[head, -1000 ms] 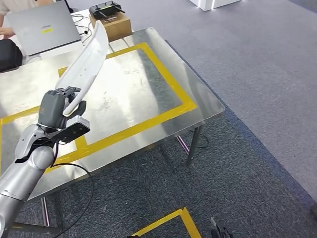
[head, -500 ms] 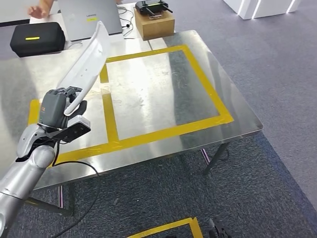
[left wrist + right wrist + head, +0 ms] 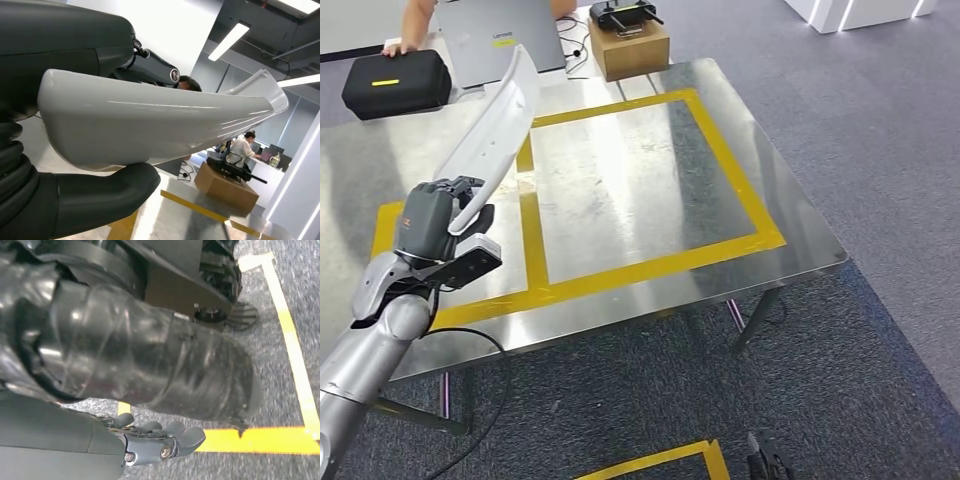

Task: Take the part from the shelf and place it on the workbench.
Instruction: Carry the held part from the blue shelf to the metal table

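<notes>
part [image 3: 492, 130] ×1, white, gripped by left hand [image 3: 433, 220] | right hand [image 3: 151, 440] ×1, empty, fingers straight | workbench [image 3: 637, 190] ×1

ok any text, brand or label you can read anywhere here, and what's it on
"Lenovo", probably: small letters on the grey laptop lid, near its yellow sticker; barely legible.
Yellow strip on the black case: no words readable.
Small orange mark on the left hand: too small to read.
White part, cardboard box, steel workbench: no text visible.

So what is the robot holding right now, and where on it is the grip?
The left hand holds the white part by its lower end. The right hand holds nothing.
</notes>
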Robot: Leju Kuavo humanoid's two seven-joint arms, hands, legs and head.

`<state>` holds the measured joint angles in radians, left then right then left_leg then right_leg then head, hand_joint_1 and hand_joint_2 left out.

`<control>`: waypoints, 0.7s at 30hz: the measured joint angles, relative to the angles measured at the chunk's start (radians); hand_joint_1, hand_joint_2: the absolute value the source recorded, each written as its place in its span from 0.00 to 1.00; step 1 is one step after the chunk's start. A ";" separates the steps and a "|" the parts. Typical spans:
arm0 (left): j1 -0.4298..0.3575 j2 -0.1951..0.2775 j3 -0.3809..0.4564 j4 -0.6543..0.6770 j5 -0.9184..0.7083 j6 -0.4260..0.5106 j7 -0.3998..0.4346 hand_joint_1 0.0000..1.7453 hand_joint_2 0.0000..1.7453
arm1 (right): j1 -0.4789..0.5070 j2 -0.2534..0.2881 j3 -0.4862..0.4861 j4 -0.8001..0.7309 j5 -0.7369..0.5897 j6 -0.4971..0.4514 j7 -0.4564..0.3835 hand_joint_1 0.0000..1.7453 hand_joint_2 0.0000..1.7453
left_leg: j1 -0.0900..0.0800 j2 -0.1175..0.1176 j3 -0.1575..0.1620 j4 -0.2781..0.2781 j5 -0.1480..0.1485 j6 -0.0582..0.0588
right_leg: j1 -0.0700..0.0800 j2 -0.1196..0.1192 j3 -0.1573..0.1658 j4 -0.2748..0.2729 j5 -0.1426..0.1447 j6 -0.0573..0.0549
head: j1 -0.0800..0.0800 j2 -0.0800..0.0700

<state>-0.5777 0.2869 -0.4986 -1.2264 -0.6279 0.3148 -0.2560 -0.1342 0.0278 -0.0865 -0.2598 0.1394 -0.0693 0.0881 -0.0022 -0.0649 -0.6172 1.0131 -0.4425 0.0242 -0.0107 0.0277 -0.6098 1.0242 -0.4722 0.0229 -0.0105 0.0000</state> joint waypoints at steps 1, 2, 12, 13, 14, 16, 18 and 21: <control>0.000 0.000 0.000 0.000 0.000 0.000 0.000 1.00 1.00 | 0.000 0.000 -0.002 0.000 0.000 0.000 0.000 0.00 0.00 | 0.000 0.000 0.000 -0.001 0.000 -0.005 | 0.000 0.000 0.000 0.000 0.000 0.000 | 0.000 0.000; 0.000 0.000 0.000 0.000 0.000 0.000 0.000 1.00 1.00 | 0.000 0.000 -0.003 0.000 0.000 0.000 0.000 0.00 0.00 | 0.001 0.000 0.000 -0.001 0.000 -0.008 | 0.000 0.000 0.000 0.000 0.000 -0.001 | 0.000 0.000; -0.001 0.000 0.000 0.000 0.000 -0.008 0.000 1.00 1.00 | 0.000 0.000 -0.008 0.000 0.000 0.000 0.000 0.00 0.00 | -0.001 0.000 0.000 0.000 0.001 -0.011 | -0.002 -0.001 0.002 -0.001 0.002 -0.001 | 0.001 0.000; -0.001 0.000 0.000 0.000 0.000 -0.009 0.001 1.00 1.00 | 0.000 0.000 -0.008 0.000 0.000 0.001 0.000 0.00 0.00 | -0.001 0.000 0.000 0.000 0.001 -0.011 | -0.002 -0.001 0.002 -0.001 0.002 -0.001 | 0.001 0.000; -0.002 0.000 0.000 0.000 0.000 -0.010 0.001 1.00 1.00 | 0.000 0.000 -0.009 0.000 -0.001 0.003 -0.001 0.00 0.00 | -0.001 0.000 0.000 0.000 0.001 -0.010 | -0.002 -0.001 0.002 -0.002 0.002 -0.001 | 0.001 0.000; -0.003 0.000 0.000 0.000 0.000 -0.010 0.003 1.00 1.00 | 0.000 0.000 -0.011 0.000 -0.003 0.005 -0.004 0.00 0.00 | -0.002 0.000 0.000 0.000 0.000 -0.010 | -0.002 -0.001 0.003 -0.002 0.002 -0.001 | 0.001 0.000; -0.004 0.000 0.000 0.001 0.000 -0.011 0.004 1.00 1.00 | 0.001 0.000 -0.013 0.000 -0.001 0.006 -0.009 0.00 0.00 | -0.002 0.000 0.000 0.001 0.000 -0.010 | -0.003 -0.001 0.003 -0.002 0.002 -0.001 | 0.001 0.000; -0.004 0.000 0.000 0.001 0.000 -0.011 0.004 1.00 1.00 | 0.002 0.000 -0.013 0.000 0.004 0.005 -0.013 0.00 0.00 | -0.002 0.000 0.000 0.001 0.000 -0.010 | -0.003 -0.001 0.003 -0.002 0.002 -0.001 | 0.001 0.000</control>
<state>-0.5822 0.2873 -0.4986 -1.2257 -0.6279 0.3040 -0.2517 -0.1326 0.0282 -0.0996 -0.2598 0.1435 -0.0647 0.0747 -0.0043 -0.0648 -0.6172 1.0139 -0.4423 0.0141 -0.0134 0.0272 -0.6071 1.0221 -0.4698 0.0222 -0.0099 0.0000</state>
